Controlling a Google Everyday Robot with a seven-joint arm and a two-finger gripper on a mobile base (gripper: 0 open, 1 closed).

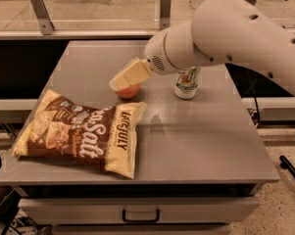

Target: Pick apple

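Under the gripper [119,82], apple [129,92] half hidden
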